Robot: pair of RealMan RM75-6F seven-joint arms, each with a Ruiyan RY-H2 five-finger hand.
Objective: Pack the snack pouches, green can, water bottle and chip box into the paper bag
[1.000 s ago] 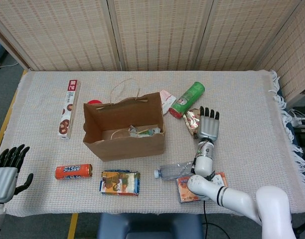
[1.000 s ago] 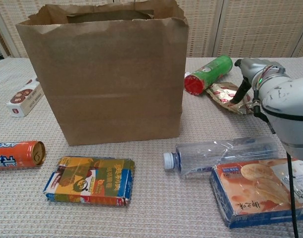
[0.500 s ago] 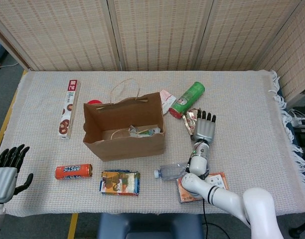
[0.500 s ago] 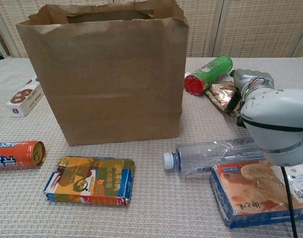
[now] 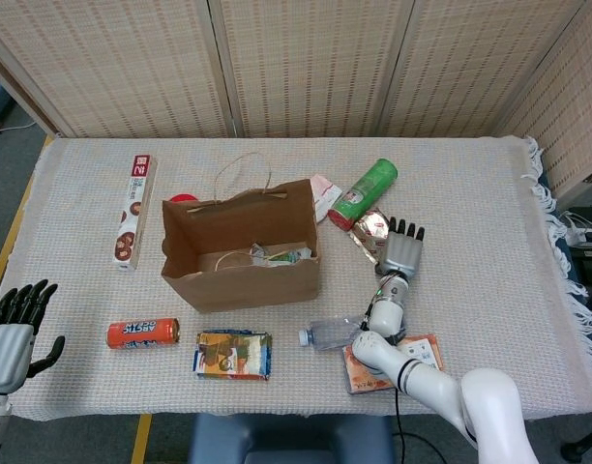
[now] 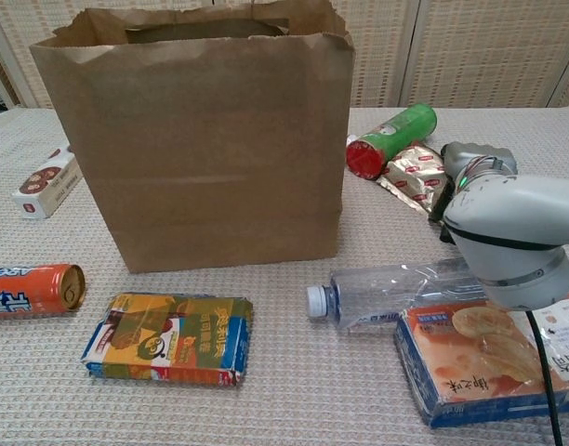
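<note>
The brown paper bag [image 5: 240, 247] [image 6: 201, 139] stands upright and open, with some wrapping showing inside. Right of it lie the green can [image 5: 364, 193] [image 6: 392, 139] on its side and a foil snack pouch [image 5: 372, 231] [image 6: 410, 177]. My right hand [image 5: 402, 253] [image 6: 457, 175] lies flat with fingers spread at the pouch's right edge and grips nothing. The water bottle [image 5: 335, 332] [image 6: 396, 288] and the chip box [image 5: 366, 368] [image 6: 489, 358] lie near the front, partly under my right arm. A colourful snack pouch [image 5: 234, 354] [image 6: 168, 336] lies before the bag. My left hand [image 5: 11, 333] hangs open at the front left corner.
An orange can [image 5: 142, 333] [image 6: 29, 290] lies at the front left. A long biscuit box [image 5: 134, 210] [image 6: 47, 181] sits left of the bag. A pale pouch [image 5: 325, 196] and a red lid [image 5: 183, 200] lie behind the bag. Folding screens stand behind the table.
My right hand has lowered to the table, off the foil pouch. The pouch now shows more fully and lies a little further left. My left hand has not moved.
</note>
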